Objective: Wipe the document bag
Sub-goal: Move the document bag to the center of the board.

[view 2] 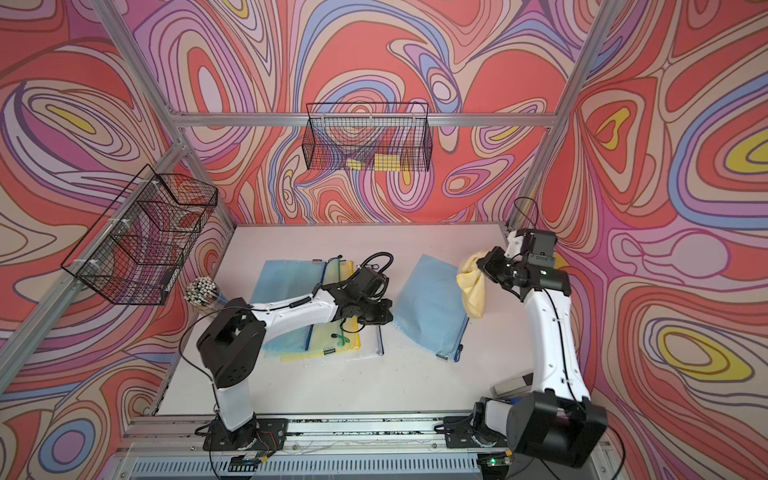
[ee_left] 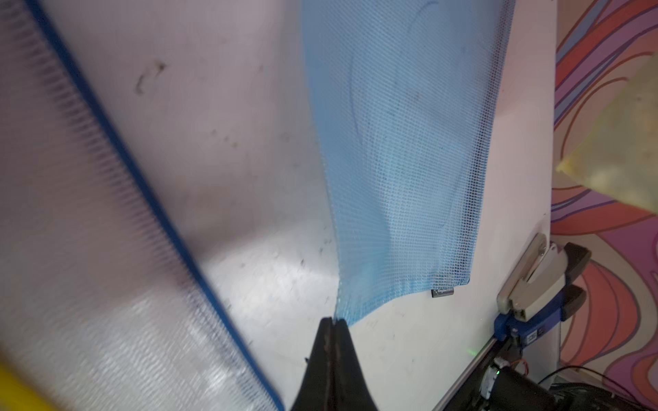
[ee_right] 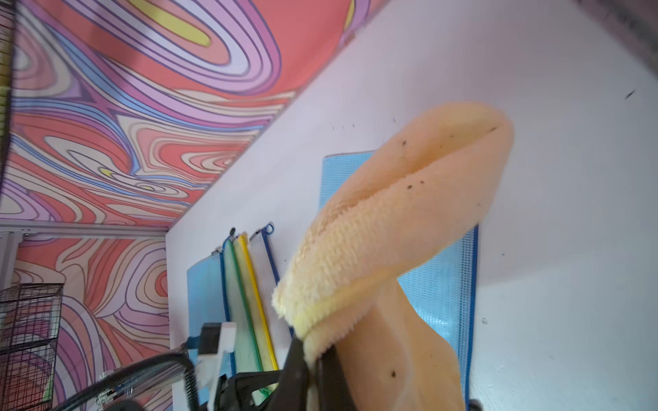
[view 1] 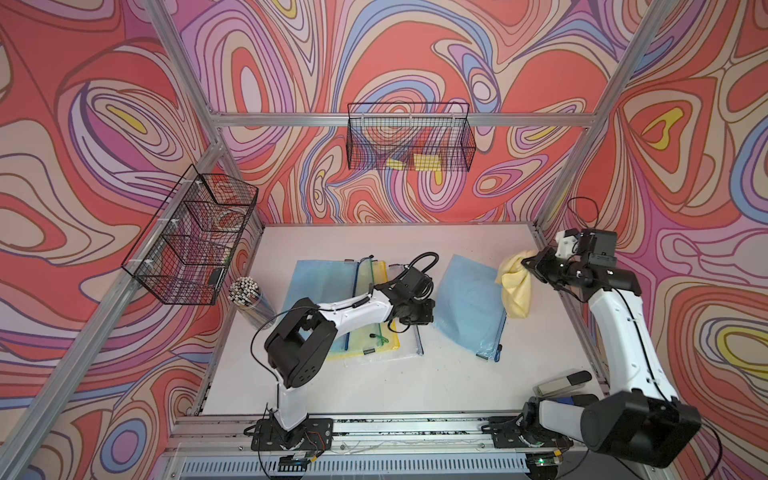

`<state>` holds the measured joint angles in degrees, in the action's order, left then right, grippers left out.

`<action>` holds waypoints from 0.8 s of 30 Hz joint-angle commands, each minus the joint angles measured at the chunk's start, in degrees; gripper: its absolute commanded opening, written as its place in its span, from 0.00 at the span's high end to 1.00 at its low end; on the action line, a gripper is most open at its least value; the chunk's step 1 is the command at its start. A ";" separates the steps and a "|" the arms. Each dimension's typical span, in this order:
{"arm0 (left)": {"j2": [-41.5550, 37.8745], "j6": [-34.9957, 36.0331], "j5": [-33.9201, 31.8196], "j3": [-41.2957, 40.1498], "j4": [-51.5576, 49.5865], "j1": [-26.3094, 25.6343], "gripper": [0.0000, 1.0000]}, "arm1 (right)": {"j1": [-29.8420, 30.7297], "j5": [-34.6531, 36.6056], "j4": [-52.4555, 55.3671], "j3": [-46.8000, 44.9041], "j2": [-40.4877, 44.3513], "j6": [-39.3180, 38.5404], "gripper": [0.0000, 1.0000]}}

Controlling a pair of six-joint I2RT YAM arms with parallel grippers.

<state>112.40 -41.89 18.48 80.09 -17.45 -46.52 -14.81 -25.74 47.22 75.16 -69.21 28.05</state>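
Note:
The document bag (view 1: 469,303) (view 2: 432,303) is a blue mesh zip pouch in the middle right of the white table, with one corner lifted. My left gripper (view 1: 424,318) (ee_left: 333,322) is shut at its near left corner, and the blue mesh (ee_left: 402,142) tapers into the closed tips. My right gripper (view 1: 528,264) (ee_right: 313,352) is shut on a yellow cloth (view 1: 515,291) (ee_right: 391,220). It hovers above the bag's far right corner. The cloth (view 2: 473,291) hangs down beside the bag's right edge, hiding part of the bag (ee_right: 445,270) in the right wrist view.
A stack of other zip bags (view 1: 316,278), blue, green, yellow and clear, lies under my left arm. A cup of pens (view 1: 245,291) stands at the left edge. A grey stapler-like tool (view 1: 561,384) (ee_left: 534,277) sits front right. Wire baskets (view 1: 195,237) (view 1: 409,137) hang on the walls.

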 commanded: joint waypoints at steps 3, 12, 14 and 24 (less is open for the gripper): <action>11.65 1.65 5.29 15.98 -4.50 -1.31 1.00 | 0.17 3.96 12.60 2.62 4.25 -0.98 1.00; 22.78 -1.98 9.35 29.03 -3.56 -5.85 1.00 | 0.18 6.83 16.84 3.59 7.66 -1.39 1.00; 23.59 -2.54 9.32 29.15 -2.84 -6.84 1.00 | 0.13 7.04 16.94 3.68 7.77 -1.26 1.00; 16.61 -0.84 4.56 20.46 0.87 -7.54 0.47 | 0.13 5.43 16.10 2.87 7.53 -0.38 1.00</action>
<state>134.50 -44.03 26.44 103.70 -17.50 -54.70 -14.81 -19.77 63.88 78.04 -62.13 27.55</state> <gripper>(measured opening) 0.417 0.052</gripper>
